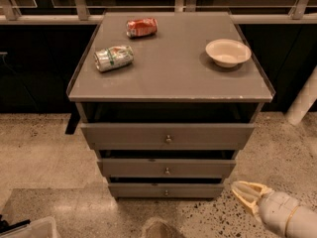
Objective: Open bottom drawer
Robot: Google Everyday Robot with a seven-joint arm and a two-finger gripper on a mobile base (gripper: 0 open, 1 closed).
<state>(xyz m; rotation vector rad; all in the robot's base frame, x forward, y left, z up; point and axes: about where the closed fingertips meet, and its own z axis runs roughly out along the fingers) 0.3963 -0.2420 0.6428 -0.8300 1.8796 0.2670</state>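
Observation:
The bottom drawer (pixel 148 190) is the lowest and narrowest of three grey fronts on the cabinet, with a tiny round metal knob (pixel 166 192) at its centre. Its front sits only a little forward, under the middle drawer (pixel 148 168). My gripper (pixel 237 190) is cream-coloured, low at the lower right, just above the floor. It points left toward the bottom drawer's right end, a short way off and not touching it.
The top drawer (pixel 138 135) stands out furthest. On the cabinet top (pixel 171 73) lie a red can (pixel 141 27), a green-and-white can (pixel 114 58) and a white bowl (pixel 228 51). Speckled floor surrounds the cabinet; a white post (pixel 303 100) stands at right.

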